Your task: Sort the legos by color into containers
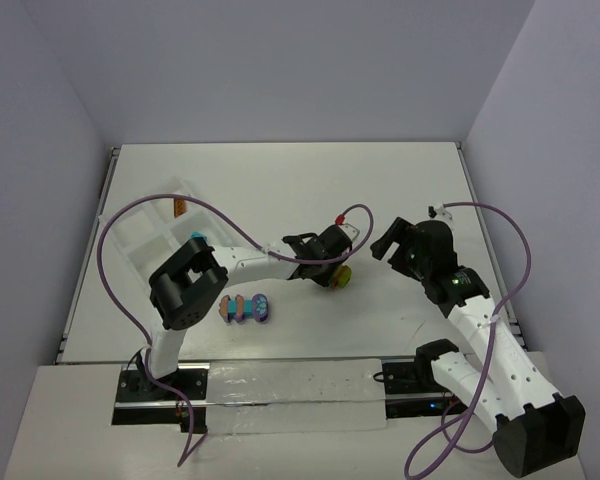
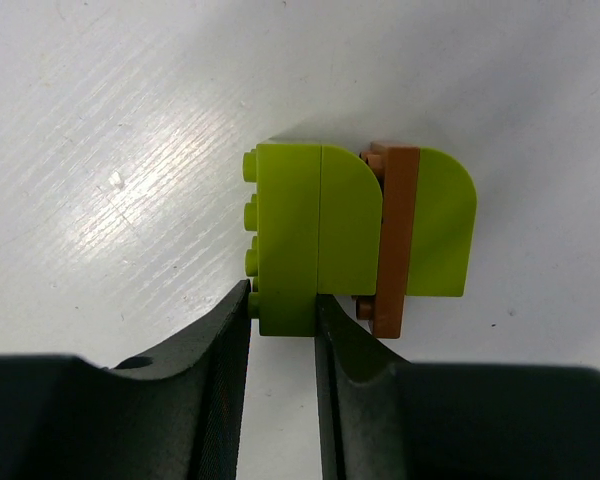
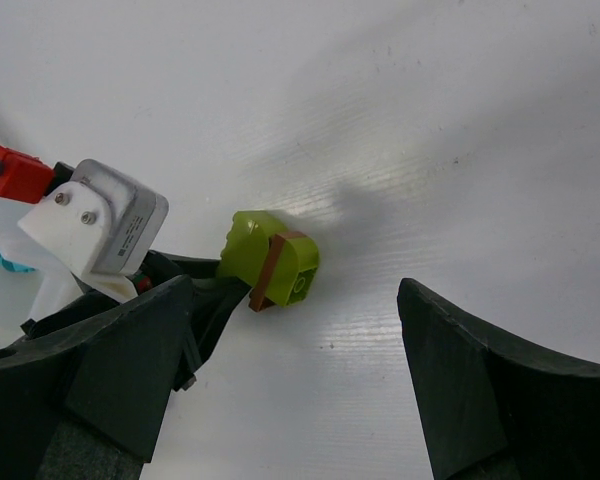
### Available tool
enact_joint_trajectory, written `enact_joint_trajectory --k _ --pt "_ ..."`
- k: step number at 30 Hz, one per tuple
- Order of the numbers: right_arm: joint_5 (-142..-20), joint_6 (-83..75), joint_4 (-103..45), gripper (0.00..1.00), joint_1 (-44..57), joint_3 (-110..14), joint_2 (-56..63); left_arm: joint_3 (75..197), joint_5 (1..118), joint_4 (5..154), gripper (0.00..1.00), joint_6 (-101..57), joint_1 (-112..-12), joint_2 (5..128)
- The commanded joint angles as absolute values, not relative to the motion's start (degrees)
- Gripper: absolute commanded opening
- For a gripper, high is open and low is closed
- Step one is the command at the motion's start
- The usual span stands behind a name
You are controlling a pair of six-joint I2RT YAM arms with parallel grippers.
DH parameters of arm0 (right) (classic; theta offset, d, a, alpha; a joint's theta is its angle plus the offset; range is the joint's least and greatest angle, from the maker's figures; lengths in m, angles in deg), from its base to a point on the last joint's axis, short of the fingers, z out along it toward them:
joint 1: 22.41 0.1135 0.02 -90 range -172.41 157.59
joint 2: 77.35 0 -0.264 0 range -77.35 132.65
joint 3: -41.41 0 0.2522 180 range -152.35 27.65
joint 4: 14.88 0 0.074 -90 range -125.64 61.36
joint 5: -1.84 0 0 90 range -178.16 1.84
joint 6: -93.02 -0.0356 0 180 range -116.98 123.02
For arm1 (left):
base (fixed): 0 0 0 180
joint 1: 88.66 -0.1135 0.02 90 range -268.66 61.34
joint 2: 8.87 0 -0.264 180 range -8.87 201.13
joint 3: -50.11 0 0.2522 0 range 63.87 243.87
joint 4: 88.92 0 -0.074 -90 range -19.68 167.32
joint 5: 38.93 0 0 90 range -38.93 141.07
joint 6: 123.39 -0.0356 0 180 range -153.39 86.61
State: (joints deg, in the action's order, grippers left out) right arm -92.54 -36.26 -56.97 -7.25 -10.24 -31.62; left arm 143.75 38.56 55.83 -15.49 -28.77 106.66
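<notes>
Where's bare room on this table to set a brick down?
Bare: the far strip of table, right of the tray. Crowded: the middle, around the left gripper, its green-brown cluster and the right gripper; also near the multicoloured cluster.

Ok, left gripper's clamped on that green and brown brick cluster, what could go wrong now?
The left gripper pinches only the near end of one lime green brick, so the lime green and orange-brown plastic brick cluster may twist loose when lifted. Unseparated, it would missort in the white plastic tray. The open right gripper sits close; arms might collide.
</notes>
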Motion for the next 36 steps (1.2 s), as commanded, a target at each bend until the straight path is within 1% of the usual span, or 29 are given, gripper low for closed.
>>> enact_joint_trajectory --k 1,6,8,10,12,18,30,36 --pt "-91.7 -34.6 -54.4 0.89 -7.6 -11.4 -32.0 144.9 38.0 56.4 0.0 -12.8 -28.4 103.2" --pt "-87.4 -32.8 -53.4 0.89 -7.5 -12.1 -30.5 141.8 37.5 56.6 0.0 -8.7 -29.3 98.6" --pt "-80.7 -33.1 -51.7 0.89 -7.5 -12.8 -28.6 141.2 38.0 55.8 0.0 -5.7 -30.1 95.7" --pt "-76.5 -33.9 -49.9 0.89 -7.5 -12.8 -27.1 140.6 38.9 55.9 0.0 -3.2 -30.9 93.5" --pt "-74.7 -34.8 -49.0 0.89 -7.6 -13.2 -25.3 139.5 39.8 56.3 0.0 -0.6 -32.1 91.7" --pt "-65.6 -36.7 -46.5 0.87 -7.6 -16.4 -20.8 135.3 43.7 62.7 0.0 3.9 -33.5 85.0" --pt "-62.5 -37.7 -39.9 0.88 -7.6 -19.9 -15.1 136.0 44.6 64.9 0.0 5.1 -33.5 84.8" --pt "-60.9 -38.0 -37.0 0.86 -7.6 -19.0 -12.0 135.8 44.7 64.8 0.0 4.3 -33.4 83.7"
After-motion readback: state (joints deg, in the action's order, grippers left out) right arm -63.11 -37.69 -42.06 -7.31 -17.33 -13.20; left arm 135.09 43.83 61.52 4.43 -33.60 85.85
